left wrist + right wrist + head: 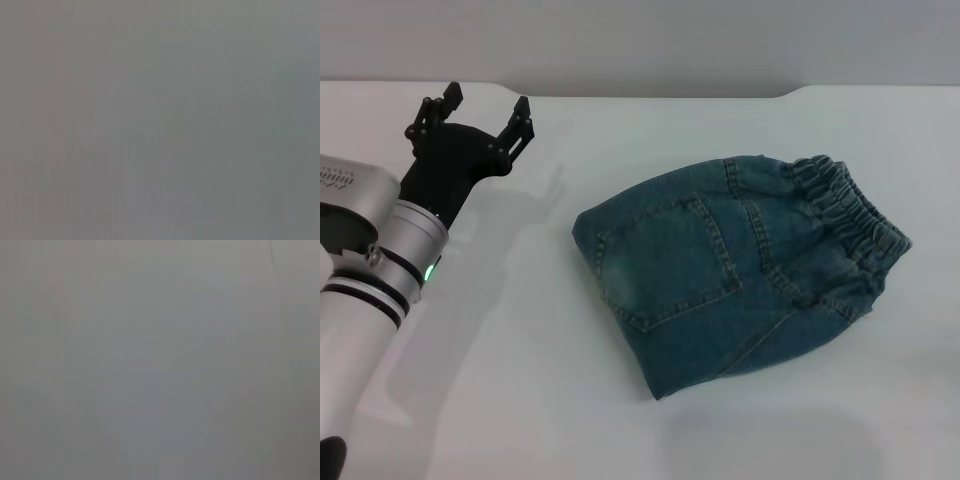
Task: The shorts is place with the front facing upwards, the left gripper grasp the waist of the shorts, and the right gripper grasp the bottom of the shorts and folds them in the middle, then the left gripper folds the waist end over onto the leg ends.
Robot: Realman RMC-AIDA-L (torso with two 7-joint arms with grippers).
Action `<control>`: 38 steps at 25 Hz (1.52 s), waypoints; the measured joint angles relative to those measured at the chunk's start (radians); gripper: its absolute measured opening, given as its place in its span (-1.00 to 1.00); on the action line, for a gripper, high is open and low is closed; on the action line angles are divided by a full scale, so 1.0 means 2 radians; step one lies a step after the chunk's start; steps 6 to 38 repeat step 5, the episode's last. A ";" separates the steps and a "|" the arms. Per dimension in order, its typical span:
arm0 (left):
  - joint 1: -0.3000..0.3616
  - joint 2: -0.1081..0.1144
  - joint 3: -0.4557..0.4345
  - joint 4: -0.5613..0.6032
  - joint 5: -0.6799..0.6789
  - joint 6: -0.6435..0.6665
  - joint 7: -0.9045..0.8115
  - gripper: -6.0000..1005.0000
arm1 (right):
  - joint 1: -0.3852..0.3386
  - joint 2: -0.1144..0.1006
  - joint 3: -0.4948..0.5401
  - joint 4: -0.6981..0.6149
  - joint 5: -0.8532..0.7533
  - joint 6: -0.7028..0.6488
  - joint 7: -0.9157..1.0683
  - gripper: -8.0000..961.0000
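Lying folded at three o'clock, the shorts (740, 270) look soft, floppy; best pinched at the ruched waist (850, 215). The left gripper (480, 120) hovers wide, empty.

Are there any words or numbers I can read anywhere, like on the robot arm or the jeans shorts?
Left arm's casing: small grey lettering, too small to read.
Shorts: no label or writing shows.
Left gripper: no writing shows.
Both wrist views: plain grey, nothing to read.
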 joint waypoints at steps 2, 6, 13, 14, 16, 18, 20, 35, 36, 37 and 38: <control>0.000 0.000 0.001 0.002 0.000 0.006 0.000 0.66 | 0.003 0.000 -0.003 -0.004 0.000 -0.001 -0.001 0.30; 0.003 0.000 0.002 0.003 0.000 0.022 0.000 0.66 | 0.004 0.000 -0.008 -0.005 0.000 -0.001 -0.002 0.31; 0.003 0.000 0.002 0.003 0.000 0.022 0.000 0.66 | 0.004 0.000 -0.008 -0.005 0.000 -0.001 -0.002 0.31; 0.003 0.000 0.002 0.003 0.000 0.022 0.000 0.66 | 0.004 0.000 -0.008 -0.005 0.000 -0.001 -0.002 0.31; 0.003 0.000 0.002 0.003 0.000 0.022 0.000 0.66 | 0.004 0.000 -0.008 -0.005 0.000 -0.001 -0.002 0.31; 0.003 0.000 0.002 0.003 0.000 0.022 0.000 0.66 | 0.004 0.000 -0.008 -0.005 0.000 -0.001 -0.002 0.31; 0.003 0.000 0.002 0.003 0.000 0.022 0.000 0.66 | 0.004 0.000 -0.008 -0.005 0.000 -0.001 -0.002 0.31; 0.003 0.000 0.002 0.003 0.000 0.022 0.000 0.66 | 0.004 0.000 -0.008 -0.005 0.000 -0.001 -0.002 0.31; 0.003 0.000 0.002 0.003 0.000 0.022 0.000 0.66 | 0.004 0.000 -0.008 -0.005 0.000 -0.001 -0.002 0.31; 0.003 0.000 0.002 0.003 0.000 0.022 0.000 0.66 | 0.004 0.000 -0.008 -0.005 0.000 -0.001 -0.002 0.31; 0.003 0.000 0.002 0.003 0.000 0.022 0.000 0.66 | 0.004 0.000 -0.008 -0.005 0.000 -0.001 -0.002 0.31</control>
